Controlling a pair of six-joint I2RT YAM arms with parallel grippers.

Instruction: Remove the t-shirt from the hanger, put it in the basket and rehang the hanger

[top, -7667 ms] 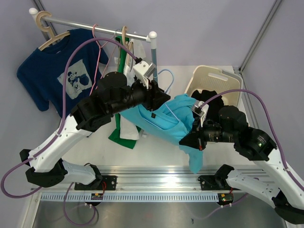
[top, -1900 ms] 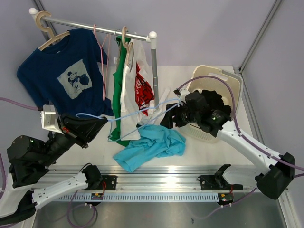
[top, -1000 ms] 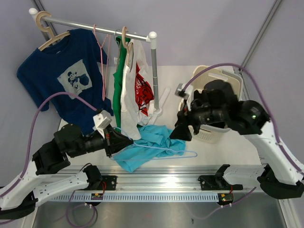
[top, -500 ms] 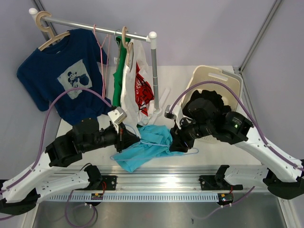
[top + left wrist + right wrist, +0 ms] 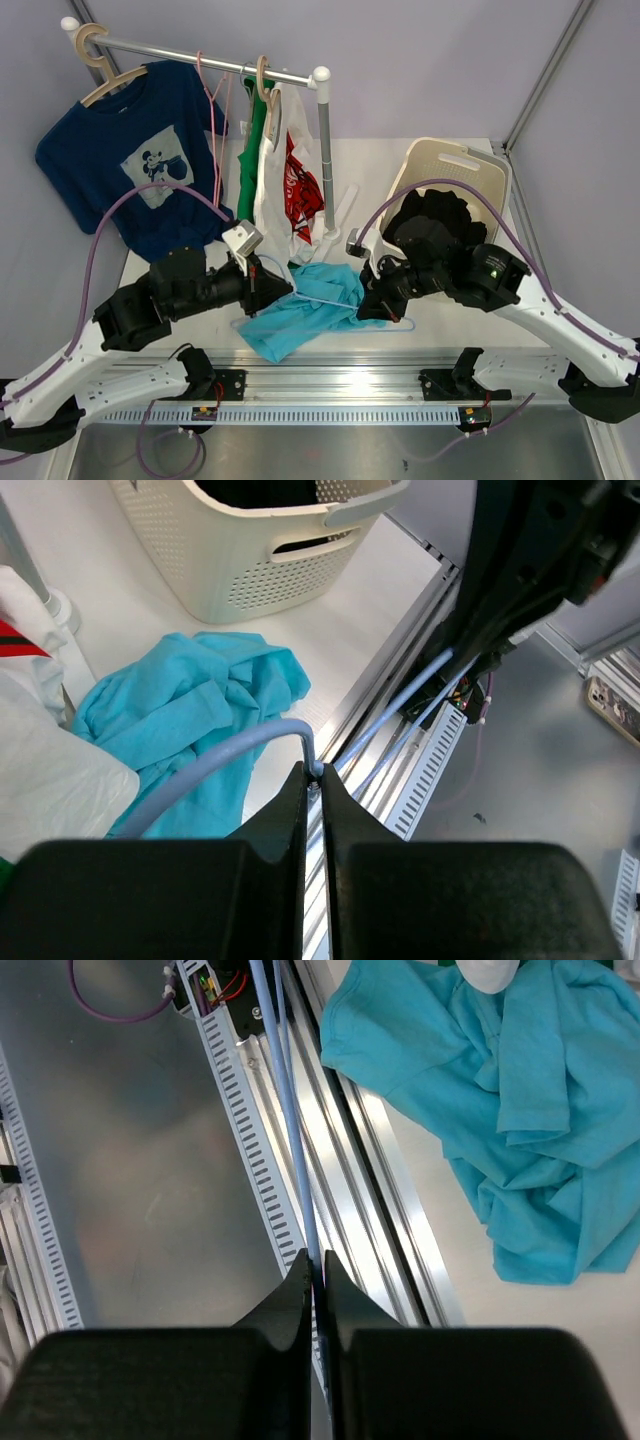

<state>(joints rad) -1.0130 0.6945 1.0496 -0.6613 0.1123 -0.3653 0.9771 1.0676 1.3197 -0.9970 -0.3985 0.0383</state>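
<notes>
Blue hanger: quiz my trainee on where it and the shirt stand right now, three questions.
1. True or false: the teal t-shirt is threaded on the blue hanger.
2. The left gripper and right gripper are each: A open, B shut on the hanger, C shut on the t-shirt.
3. What does the t-shirt lie on?

Key: 1 false, it is off the hanger; 2 B; 3 the table.

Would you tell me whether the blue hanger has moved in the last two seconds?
Yes: the blue hanger has shifted toward the near rail, over the teal t-shirt.
</notes>
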